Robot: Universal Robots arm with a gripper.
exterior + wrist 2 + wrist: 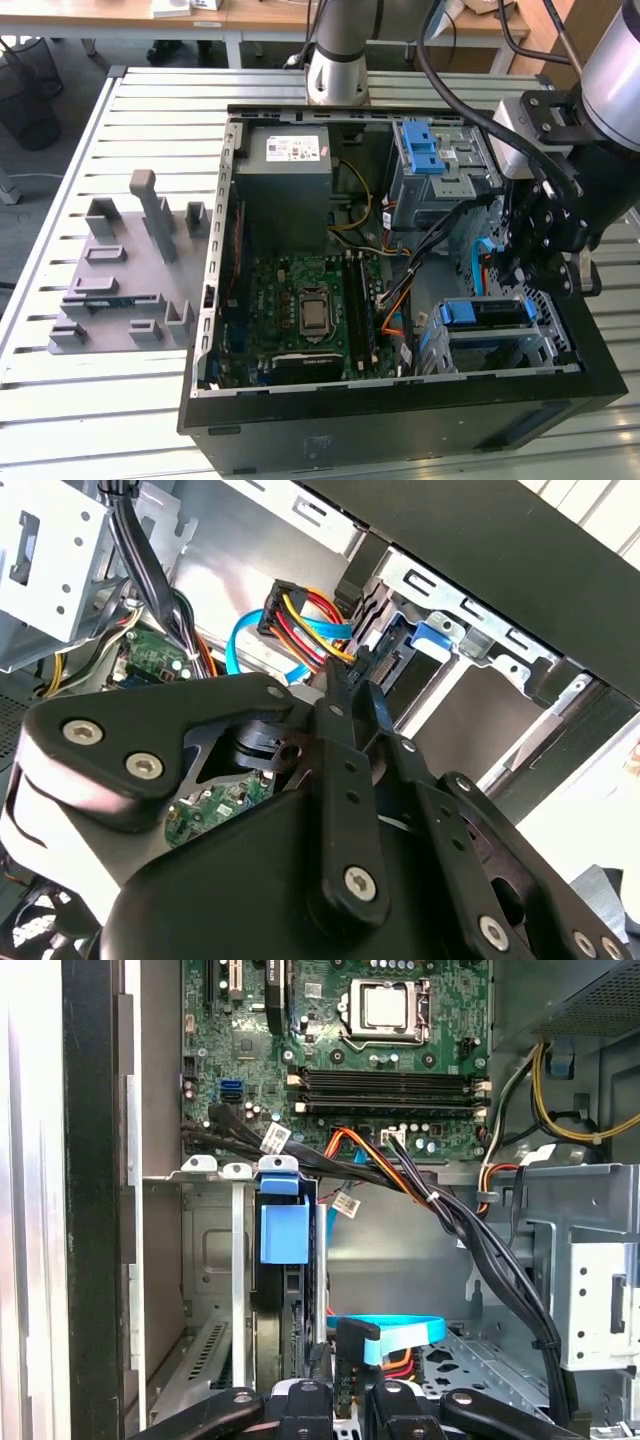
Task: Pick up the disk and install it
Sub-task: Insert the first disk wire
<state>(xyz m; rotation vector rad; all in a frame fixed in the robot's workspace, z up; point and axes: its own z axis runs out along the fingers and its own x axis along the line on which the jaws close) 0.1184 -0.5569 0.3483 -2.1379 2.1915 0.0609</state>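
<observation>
The disk (pixel 487 313), dark with a blue plastic frame, sits inside the grey drive cage (pixel 545 320) at the case's front corner, on the exterior view's right. In the first wrist view the disk (pixel 292 1310) stands edge-on in its slot under its blue tab (pixel 283 1230). My gripper (pixel 515 270) hangs just beside that cage. In the second wrist view the gripper (pixel 355 685) has its fingers close together on a black cable connector (pixel 385 665) fed by red, yellow and orange wires, right next to the disk's blue tab (pixel 435 635).
The open black computer case (pixel 400 400) lies on a slatted metal table. Inside are the motherboard (pixel 305 310), a grey power supply (pixel 283 175) and an upper cage with a blue latch (pixel 425 150). Black cable bundles (pixel 470 1230) cross near the gripper. A grey fixture (pixel 130 270) stands outside.
</observation>
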